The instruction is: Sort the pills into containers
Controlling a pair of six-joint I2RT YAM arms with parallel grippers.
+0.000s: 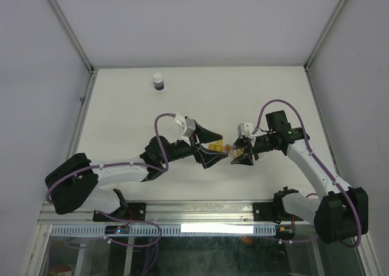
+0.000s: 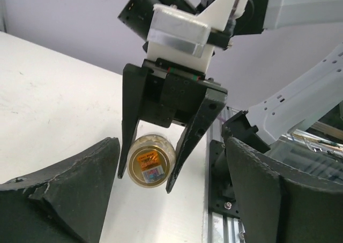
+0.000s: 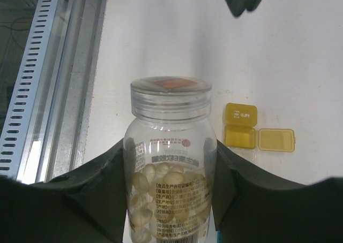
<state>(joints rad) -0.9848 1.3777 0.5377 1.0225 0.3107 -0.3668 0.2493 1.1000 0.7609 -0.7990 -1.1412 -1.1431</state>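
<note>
Right gripper (image 1: 239,155): mine, clamped on the pill bottle (image 3: 169,168), 1 finger pressed on each side of its body.
Pill bottle: clear plastic with a clear screw lid (image 3: 169,96) still on; the lid end sticks out past my fingertips and points toward the left arm.
Pills (image 3: 155,181): pale oval ones piled inside the bottle, only some behind the printed label.
Left gripper (image 1: 219,148): mine too, fingers spread wide, nothing gripped, facing the right gripper across a short gap.
Yellow container (image 3: 239,136): on the table (image 1: 243,93) beside the bottle in the right wrist view, its lid flipped back.
Paler piece (image 3: 276,140): flat and yellowish, touching the yellow container's side; I cannot tell if it is a lid or a second box.
Overhead view: the yellow container shows between the left fingers; I cannot tell whether they touch it.
White bottle (image 1: 158,81): upright near the far edge, dark blue band, well apart from both arms.
Rail (image 3: 48,93): slotted metal along the near table edge.
</note>
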